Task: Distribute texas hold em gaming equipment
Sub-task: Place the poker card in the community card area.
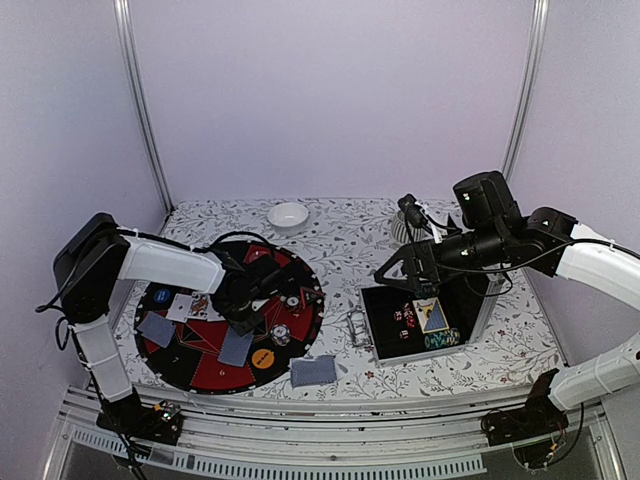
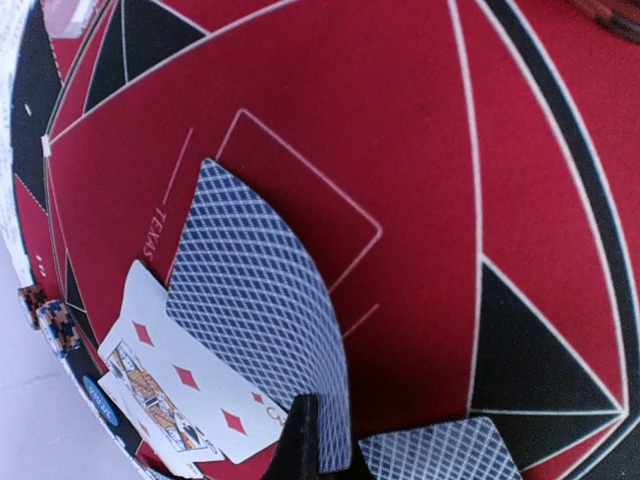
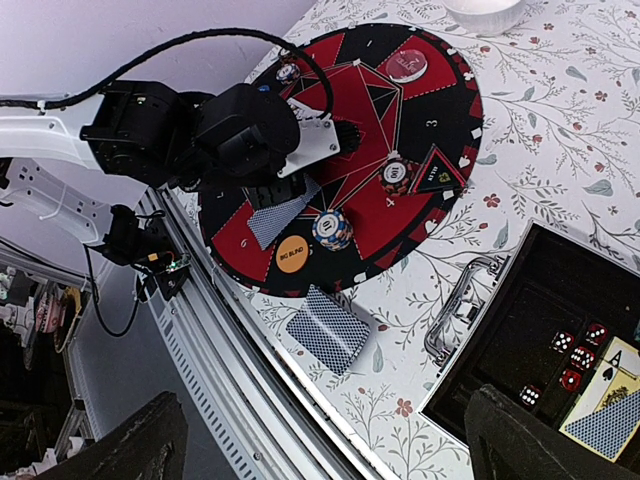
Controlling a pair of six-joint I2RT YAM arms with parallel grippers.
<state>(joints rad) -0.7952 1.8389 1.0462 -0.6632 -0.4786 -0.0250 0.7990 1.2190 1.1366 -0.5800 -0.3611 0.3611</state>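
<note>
My left gripper [image 1: 240, 300] hangs low over the round red and black mat [image 1: 170, 365]. In the left wrist view it [image 2: 315, 445] is shut on a bent patterned-back playing card [image 2: 250, 290] whose far edge rests on the mat. Face-up diamond cards [image 2: 185, 385] lie beside it. An orange disc [image 1: 262, 357], a chip stack [image 1: 281, 334] and face-down cards [image 1: 156, 329] lie on the mat. A deck [image 1: 313, 371] sits off the mat on the table. My right gripper [image 1: 395, 272] is open and empty, high above the table by the case; its fingers [image 3: 130, 440] stand wide apart.
An open black case [image 1: 385, 335] with dice, cards and chips stands at the right, its metal handle [image 1: 355, 328] toward the mat. A white bowl [image 1: 288, 215] and a ribbed grey cup [image 1: 398, 232] sit at the back. A metal rail runs along the near edge.
</note>
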